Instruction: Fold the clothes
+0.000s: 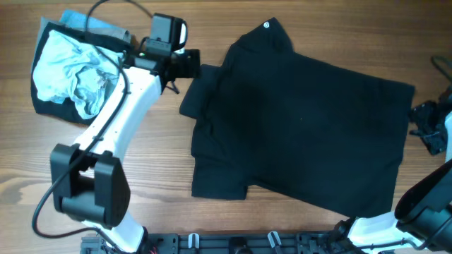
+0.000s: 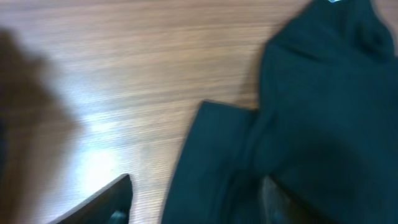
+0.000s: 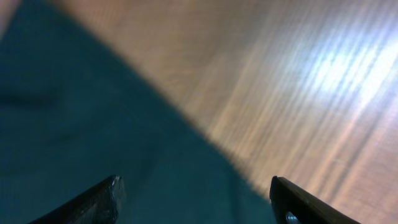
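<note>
Left gripper (image 1: 189, 65) at the sleeve (image 1: 199, 88), right gripper (image 3: 194, 182) spread wide at the shirt's edge.
Black T-shirt (image 1: 304, 120) lies flat across the middle of the wooden table (image 1: 169, 155); left fingers (image 2: 115, 202) look parted over the sleeve, though that view is blurred; right jaws stand apart above the fabric edge, holding nothing. Pale blue and dark garments (image 1: 74, 70) sit heaped far left.

My tool (image 3: 196, 202) hung with jaws spread wide over the black T-shirt (image 3: 74, 124) edge, with bare wooden counter (image 3: 298, 74) on the right.
</note>
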Motion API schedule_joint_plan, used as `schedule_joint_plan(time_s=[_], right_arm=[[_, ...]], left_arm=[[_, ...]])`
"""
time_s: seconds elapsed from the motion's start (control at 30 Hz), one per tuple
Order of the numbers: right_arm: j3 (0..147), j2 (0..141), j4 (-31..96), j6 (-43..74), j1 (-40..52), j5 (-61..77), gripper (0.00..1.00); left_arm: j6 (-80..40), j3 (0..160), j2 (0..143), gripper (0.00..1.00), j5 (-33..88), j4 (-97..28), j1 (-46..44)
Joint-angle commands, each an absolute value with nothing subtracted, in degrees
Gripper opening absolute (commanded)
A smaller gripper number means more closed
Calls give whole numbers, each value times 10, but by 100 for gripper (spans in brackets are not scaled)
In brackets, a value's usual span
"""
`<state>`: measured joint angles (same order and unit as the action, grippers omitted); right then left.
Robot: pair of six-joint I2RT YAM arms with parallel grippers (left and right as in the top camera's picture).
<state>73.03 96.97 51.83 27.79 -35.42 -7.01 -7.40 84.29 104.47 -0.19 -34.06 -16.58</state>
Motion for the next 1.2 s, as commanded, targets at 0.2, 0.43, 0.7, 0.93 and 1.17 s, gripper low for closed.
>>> schedule_joint_plan(time_s=[0.2, 0.43, 0.7, 0.93, 1.17], right_arm=[[750, 905, 558, 127, -347, 273, 78], [745, 905, 593, 91, -316, 270, 78], [730, 905, 587, 92, -281, 265, 79], [664, 905, 557, 116, -230, 193, 79], [563, 907, 476, 182, -207, 146, 80]], left_arm=[[86, 843, 1198, 28, 201, -184, -213], [82, 843, 1279, 45, 198, -105, -218], [-44, 843, 1317, 35, 22, -93, -183], [-116, 843, 1317, 40, 42, -94, -96], [-116, 843, 1313, 52, 123, -103, -70]])
